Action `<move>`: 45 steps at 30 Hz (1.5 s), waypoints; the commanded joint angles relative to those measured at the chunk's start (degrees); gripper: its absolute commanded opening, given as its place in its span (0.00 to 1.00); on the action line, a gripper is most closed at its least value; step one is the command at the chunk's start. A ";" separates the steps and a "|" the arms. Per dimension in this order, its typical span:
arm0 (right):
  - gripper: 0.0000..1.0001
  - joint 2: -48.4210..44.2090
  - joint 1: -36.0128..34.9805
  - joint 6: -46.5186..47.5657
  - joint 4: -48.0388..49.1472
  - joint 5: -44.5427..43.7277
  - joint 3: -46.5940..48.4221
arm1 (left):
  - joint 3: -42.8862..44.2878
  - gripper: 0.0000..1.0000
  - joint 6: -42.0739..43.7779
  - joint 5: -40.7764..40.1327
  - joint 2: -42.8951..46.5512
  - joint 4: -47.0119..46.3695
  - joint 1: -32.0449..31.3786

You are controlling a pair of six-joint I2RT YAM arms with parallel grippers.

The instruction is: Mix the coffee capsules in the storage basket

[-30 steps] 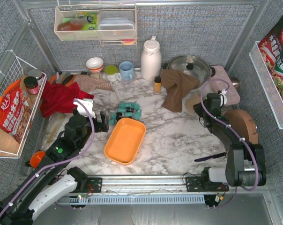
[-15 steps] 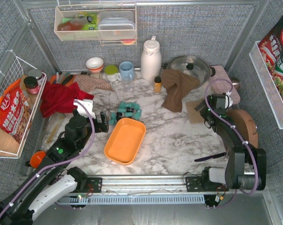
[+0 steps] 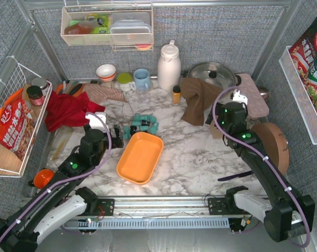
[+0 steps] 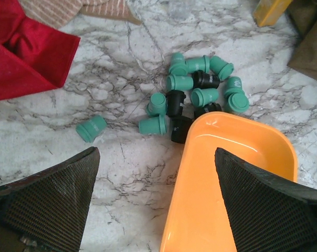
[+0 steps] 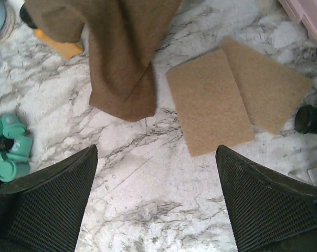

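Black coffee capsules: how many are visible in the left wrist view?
4. One black capsule lies among the teal capsules at the pile's far side, one mid-pile, two beside the orange basket rim. More may be hidden.

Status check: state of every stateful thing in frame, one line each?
storage basket: upright, empty
coffee capsules: loose on the marble beside the basket, none inside
stray teal capsule: on its side, apart from the cluster
left gripper: open, holding nothing
right gripper: open, holding nothing
white flask: upright, lid on
pot: lid on
brown cloth: crumpled
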State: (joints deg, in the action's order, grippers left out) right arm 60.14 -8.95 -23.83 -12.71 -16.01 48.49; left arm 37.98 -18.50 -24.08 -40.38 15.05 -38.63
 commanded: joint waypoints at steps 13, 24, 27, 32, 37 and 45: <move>0.97 -5.42 -13.82 20.05 14.19 3.34 -5.94 | -2.12 0.99 -15.93 -15.28 -15.77 0.86 7.52; 0.94 -6.14 -18.29 22.84 17.80 5.51 -10.51 | 5.34 0.99 -24.28 -17.54 -28.74 2.19 12.15; 0.94 -5.62 -18.36 23.37 16.94 7.99 -9.79 | 6.98 0.99 -25.87 -16.58 -31.17 3.34 12.28; 0.90 -4.52 -20.01 22.72 15.74 12.17 -8.41 | 8.65 0.99 -26.41 -13.34 -32.14 6.97 12.34; 0.82 -0.62 -25.66 12.93 14.21 7.18 -6.43 | 7.20 0.97 -23.98 -6.20 -29.18 8.77 12.31; 0.72 9.95 -36.34 -9.57 12.98 -6.92 -6.33 | 5.62 0.95 -20.91 0.34 -23.08 8.86 12.26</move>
State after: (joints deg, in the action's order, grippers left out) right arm 66.59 -42.37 -19.44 0.51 -14.59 41.71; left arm 43.44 -41.95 -27.86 -65.58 23.40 -26.44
